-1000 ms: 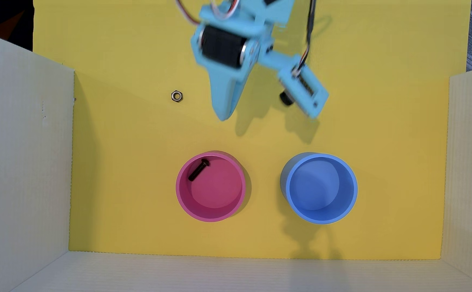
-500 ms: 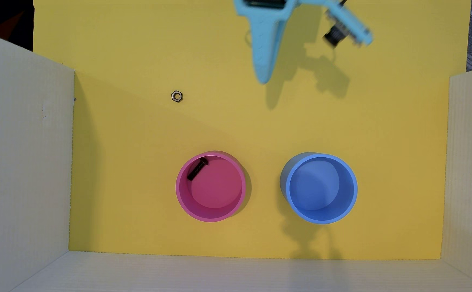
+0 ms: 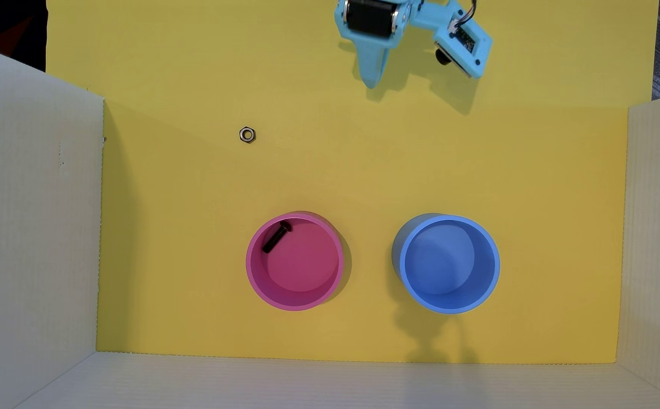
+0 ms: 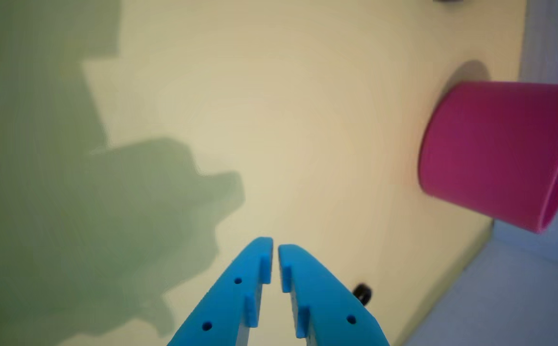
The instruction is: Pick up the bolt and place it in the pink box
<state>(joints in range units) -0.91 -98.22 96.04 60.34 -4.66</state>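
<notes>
The black bolt lies tilted inside the pink box, against its upper-left inner wall in the overhead view. My light-blue gripper is at the top edge of the yellow mat, far from the box, pointing down the picture. In the wrist view the gripper is shut, with only a thin slit between its fingers and nothing held. The pink box shows from the side at the right of that view; the bolt inside it is hidden there.
A silver hex nut lies on the yellow mat, upper left of the pink box. A blue round container stands to its right. Pale cardboard walls enclose the mat at left, right and bottom. A small blurred dark thing shows by the fingers.
The arm has drawn back from above the mat's middle to the top edge and moved right. The bolt shifted slightly, then stayed put in the pink box.
</notes>
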